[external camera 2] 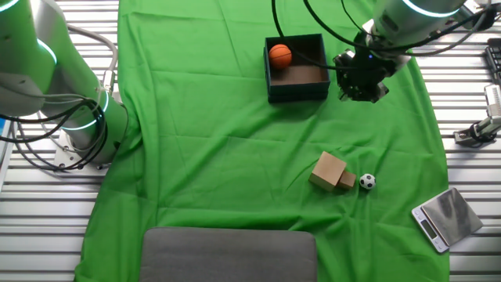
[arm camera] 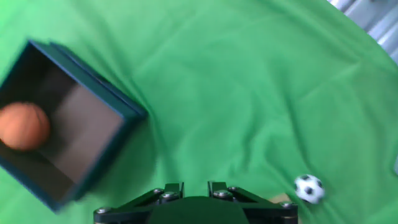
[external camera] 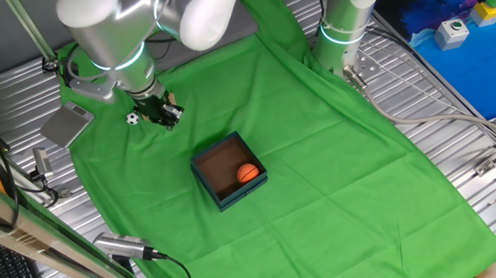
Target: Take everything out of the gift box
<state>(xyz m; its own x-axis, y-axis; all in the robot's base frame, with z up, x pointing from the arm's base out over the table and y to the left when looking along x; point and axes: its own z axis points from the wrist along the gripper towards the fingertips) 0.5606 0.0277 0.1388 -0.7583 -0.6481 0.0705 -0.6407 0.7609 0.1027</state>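
The gift box [external camera: 234, 198] [external camera 2: 297, 90] [arm camera: 102, 84] sits on the green cloth with only the orange basketball [external camera: 247, 173] [external camera 2: 280, 55] [arm camera: 23, 126] inside. The soccer ball [external camera: 133, 119] [external camera 2: 366, 182] [arm camera: 308, 188] and the tan wooden block [external camera 2: 330, 171] lie together on the cloth outside the box. My gripper [external camera: 166, 116] [external camera 2: 360, 86] [arm camera: 194, 186] hangs between the box and those two toys. It is closed and holds nothing. Its fingertips show at the bottom of the hand view.
A flat grey scale [external camera: 67, 125] [external camera 2: 445, 218] lies partly on the cloth near the toys. A second arm's base [external camera: 344, 32] [external camera 2: 78, 117] stands at the far side. A grey pad [external camera 2: 227, 254] lies at one cloth edge. Ribbed metal table surrounds the cloth.
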